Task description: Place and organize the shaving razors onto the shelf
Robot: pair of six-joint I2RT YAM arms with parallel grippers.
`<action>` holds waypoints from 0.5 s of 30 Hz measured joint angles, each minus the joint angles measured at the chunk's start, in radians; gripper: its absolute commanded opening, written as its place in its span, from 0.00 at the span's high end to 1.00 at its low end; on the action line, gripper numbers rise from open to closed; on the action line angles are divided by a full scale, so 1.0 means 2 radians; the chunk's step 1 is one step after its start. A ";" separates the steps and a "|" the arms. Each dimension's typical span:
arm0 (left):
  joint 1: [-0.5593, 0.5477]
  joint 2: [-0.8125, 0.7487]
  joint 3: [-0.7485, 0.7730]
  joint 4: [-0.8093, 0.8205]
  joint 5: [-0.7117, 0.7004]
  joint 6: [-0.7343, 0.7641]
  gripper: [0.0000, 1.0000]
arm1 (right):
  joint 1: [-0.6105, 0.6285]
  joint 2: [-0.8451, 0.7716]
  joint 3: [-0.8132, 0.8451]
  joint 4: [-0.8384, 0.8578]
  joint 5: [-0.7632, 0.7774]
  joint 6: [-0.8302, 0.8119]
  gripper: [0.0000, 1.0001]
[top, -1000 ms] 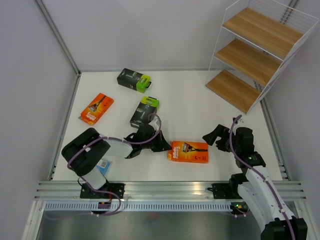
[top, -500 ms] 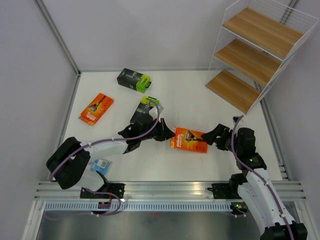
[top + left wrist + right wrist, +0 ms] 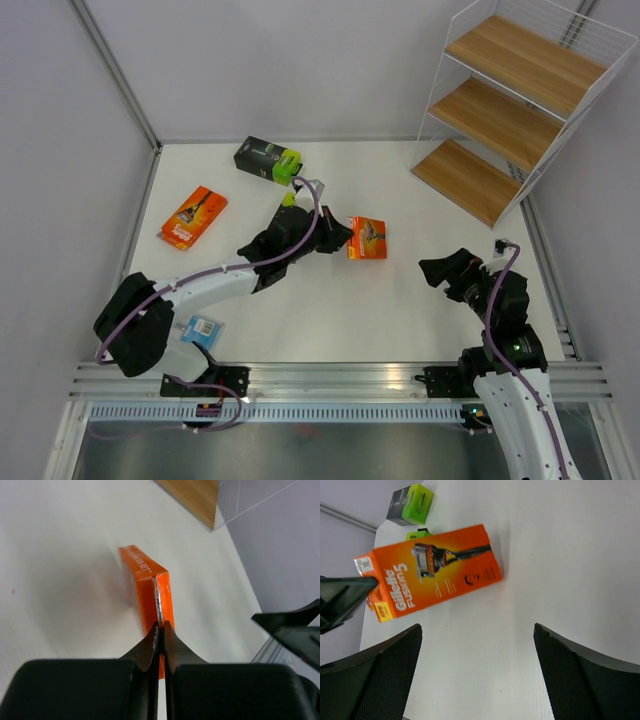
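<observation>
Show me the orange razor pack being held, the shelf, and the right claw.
orange razor pack (image 3: 432, 570), right wrist view, middle of its printed front.
shelf (image 3: 465, 180), top view, lowest wooden board.
right claw (image 3: 476, 629), right wrist view, gap between its open fingertips.

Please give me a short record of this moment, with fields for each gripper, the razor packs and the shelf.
left gripper: shut on the edge of the held orange pack
right gripper: open, holding nothing, apart from that pack
shelf: three boards, no packs on them
packs not on shelf: second orange pack; black box; second black box, mostly hidden by the left arm; blue pack
</observation>
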 measured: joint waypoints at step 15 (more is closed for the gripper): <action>0.003 0.205 0.224 0.083 0.066 0.076 0.98 | 0.000 -0.101 -0.023 -0.099 0.021 0.024 0.02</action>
